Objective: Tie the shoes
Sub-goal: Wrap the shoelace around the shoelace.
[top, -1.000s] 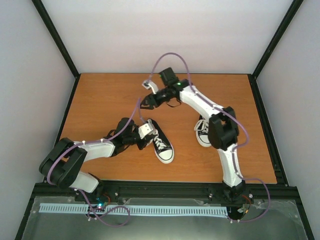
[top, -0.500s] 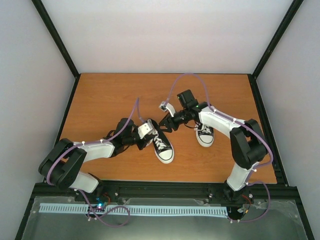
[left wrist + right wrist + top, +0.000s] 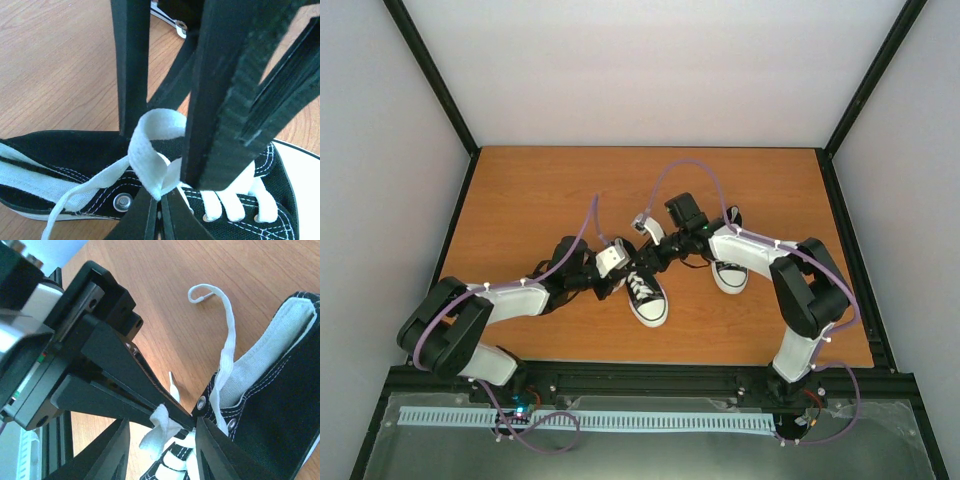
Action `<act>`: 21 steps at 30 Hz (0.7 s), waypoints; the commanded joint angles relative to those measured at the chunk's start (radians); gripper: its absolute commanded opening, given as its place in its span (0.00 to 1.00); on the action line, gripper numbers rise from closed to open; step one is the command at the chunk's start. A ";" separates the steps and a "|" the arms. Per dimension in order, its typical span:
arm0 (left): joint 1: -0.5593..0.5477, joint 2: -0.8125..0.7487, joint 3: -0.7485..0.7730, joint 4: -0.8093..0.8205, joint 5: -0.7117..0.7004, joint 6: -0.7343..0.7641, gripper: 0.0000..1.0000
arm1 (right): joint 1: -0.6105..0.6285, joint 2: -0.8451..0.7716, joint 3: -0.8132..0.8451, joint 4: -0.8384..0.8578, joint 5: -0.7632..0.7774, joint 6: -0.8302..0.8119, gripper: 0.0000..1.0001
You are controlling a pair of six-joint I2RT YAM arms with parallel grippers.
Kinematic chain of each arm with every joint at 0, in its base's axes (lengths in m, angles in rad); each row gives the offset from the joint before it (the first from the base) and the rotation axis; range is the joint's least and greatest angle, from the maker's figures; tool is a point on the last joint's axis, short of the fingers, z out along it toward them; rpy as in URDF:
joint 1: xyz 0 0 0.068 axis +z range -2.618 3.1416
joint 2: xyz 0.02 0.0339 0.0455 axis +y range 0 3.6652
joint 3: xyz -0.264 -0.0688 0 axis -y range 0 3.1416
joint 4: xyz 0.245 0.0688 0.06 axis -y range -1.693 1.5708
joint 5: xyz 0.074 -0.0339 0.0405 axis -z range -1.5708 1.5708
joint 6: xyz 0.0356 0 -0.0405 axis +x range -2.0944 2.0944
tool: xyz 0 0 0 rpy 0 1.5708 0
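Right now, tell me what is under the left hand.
The left hand, shut on a white lace loop, sits over the black sneaker: a metal eyelet and crossed laces show. Its fingers hide the rest.

An orange-brown wood-grain counter (image 3: 520, 190) fills the middle. Plain pale walls (image 3: 650, 70) close it in at 9, 12 and 3 o'clock, with black frame posts (image 3: 432, 80) slanting up from the far corners. A black rail (image 3: 650, 378) edges it at 6 o'clock, with a white slotted strip (image 3: 620, 421) just below it. The light is soft and even.

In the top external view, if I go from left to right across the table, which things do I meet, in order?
Left arm's elbow → left black sneaker → right black sneaker → right arm's elbow.
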 commanded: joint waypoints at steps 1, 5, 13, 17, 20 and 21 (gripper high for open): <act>-0.004 -0.002 0.029 0.022 0.007 0.016 0.01 | 0.012 0.005 -0.014 0.071 0.006 0.043 0.37; -0.004 0.001 0.036 0.019 0.005 0.013 0.01 | 0.019 0.011 -0.008 0.069 -0.003 0.036 0.34; -0.004 -0.002 0.038 0.013 0.006 0.010 0.01 | 0.020 0.009 -0.002 0.025 0.021 0.000 0.06; -0.004 -0.010 0.047 -0.014 0.008 0.012 0.03 | 0.020 0.005 0.001 0.027 0.027 0.002 0.03; -0.004 -0.041 0.086 -0.125 0.033 0.052 0.25 | 0.020 0.011 0.006 0.025 0.034 0.016 0.03; -0.004 -0.059 0.113 -0.196 0.060 0.088 0.30 | 0.021 0.013 0.005 0.025 0.040 0.021 0.03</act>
